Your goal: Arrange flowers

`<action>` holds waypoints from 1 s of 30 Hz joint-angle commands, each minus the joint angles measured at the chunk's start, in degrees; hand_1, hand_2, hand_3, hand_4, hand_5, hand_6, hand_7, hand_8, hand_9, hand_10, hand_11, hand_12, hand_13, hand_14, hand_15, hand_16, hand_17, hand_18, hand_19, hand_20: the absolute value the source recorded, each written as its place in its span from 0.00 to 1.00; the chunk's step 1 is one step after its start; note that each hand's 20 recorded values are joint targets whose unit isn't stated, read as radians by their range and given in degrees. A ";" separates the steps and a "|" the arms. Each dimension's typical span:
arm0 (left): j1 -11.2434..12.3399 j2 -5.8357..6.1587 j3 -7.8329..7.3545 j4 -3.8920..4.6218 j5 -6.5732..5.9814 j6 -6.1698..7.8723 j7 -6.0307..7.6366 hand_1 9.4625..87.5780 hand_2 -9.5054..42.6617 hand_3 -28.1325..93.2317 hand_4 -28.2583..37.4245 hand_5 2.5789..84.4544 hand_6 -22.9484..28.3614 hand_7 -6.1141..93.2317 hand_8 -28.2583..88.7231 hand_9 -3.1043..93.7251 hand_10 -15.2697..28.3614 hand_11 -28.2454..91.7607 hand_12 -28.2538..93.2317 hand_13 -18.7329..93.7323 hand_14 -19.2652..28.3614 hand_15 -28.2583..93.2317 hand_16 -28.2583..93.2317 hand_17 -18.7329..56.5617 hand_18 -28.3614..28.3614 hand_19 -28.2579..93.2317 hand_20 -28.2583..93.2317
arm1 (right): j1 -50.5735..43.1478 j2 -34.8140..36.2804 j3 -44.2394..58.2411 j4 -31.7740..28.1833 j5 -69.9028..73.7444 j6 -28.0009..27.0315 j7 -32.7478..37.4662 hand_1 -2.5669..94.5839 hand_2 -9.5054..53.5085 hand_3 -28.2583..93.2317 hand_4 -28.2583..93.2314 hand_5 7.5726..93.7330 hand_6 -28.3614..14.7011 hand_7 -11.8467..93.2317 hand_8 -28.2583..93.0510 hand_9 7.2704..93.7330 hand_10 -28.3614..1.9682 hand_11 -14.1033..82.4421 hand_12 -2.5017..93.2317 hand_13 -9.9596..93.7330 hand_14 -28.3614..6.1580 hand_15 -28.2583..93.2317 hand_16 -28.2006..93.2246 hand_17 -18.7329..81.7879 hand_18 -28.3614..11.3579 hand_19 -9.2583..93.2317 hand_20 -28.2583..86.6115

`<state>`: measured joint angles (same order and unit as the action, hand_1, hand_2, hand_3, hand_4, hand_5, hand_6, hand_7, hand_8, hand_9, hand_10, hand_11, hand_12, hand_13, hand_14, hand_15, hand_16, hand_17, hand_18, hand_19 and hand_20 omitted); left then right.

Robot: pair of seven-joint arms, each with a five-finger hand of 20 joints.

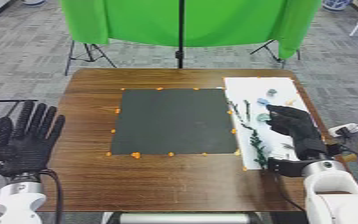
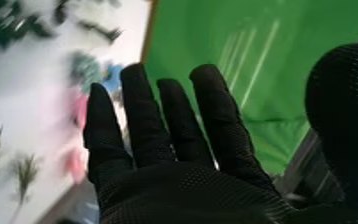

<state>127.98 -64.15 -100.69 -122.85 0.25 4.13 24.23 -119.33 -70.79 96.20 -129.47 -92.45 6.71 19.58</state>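
Head view, right of frame: the right robot hand (image 1: pixel 291 122), fingers straight and apart, should lower beside one green stem (image 1: pixel 256 142), then pinch gently.

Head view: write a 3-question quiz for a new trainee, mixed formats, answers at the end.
1. Multiple choice. Which of the robot's hands is over the white board that bears the green stems?
A) left
B) right
C) both

2. True or false. The left hand is closed into a fist.

3. Fill in the blank. Seen from the robot, the dark sheet lies to the ____ of the white board.

Key:
1. B, the right hand
2. False: the left hand has its fingers straight
3. left
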 commanded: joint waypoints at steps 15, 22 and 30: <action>-0.25 -0.34 1.05 0.91 -0.30 -0.55 -1.75 0.24 0.46 0.84 0.00 0.50 0.60 0.14 0.17 0.42 0.66 0.36 0.29 0.39 0.68 0.42 0.18 0.17 0.70 0.48 0.31 | -0.25 4.01 -9.35 4.79 -61.70 -5.51 12.34 0.26 0.00 0.85 0.00 0.61 0.54 0.47 0.09 0.52 0.27 0.69 0.30 0.54 0.29 0.75 0.37 0.36 0.13 0.78 0.45; 0.23 -0.13 1.20 0.59 -0.50 -0.55 -1.92 0.24 0.46 0.84 0.00 0.51 0.60 0.14 0.17 0.42 0.66 0.36 0.29 0.39 0.68 0.42 0.18 0.17 0.70 0.48 0.31 | -0.06 4.69 -12.39 5.37 -63.19 -13.04 16.13 0.24 0.00 0.81 0.00 0.61 0.54 0.51 0.09 0.53 0.25 0.73 0.32 0.54 0.26 0.80 0.38 0.37 0.07 0.84 0.48; 0.48 -0.25 1.10 0.42 -0.52 -0.62 -2.58 0.24 0.46 0.85 0.00 0.51 0.61 0.14 0.17 0.42 0.66 0.36 0.29 0.39 0.68 0.43 0.18 0.17 0.70 0.48 0.31 | 1.28 5.05 -15.42 8.27 -64.41 -12.93 16.94 0.28 0.00 0.80 0.00 0.63 0.54 0.52 0.10 0.56 0.25 0.74 0.33 0.56 0.23 0.81 0.39 0.39 0.05 0.87 0.52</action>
<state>127.38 -64.14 -99.81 -122.45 -0.02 3.97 22.80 -118.56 -65.96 82.49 -123.86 -155.70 -7.89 36.68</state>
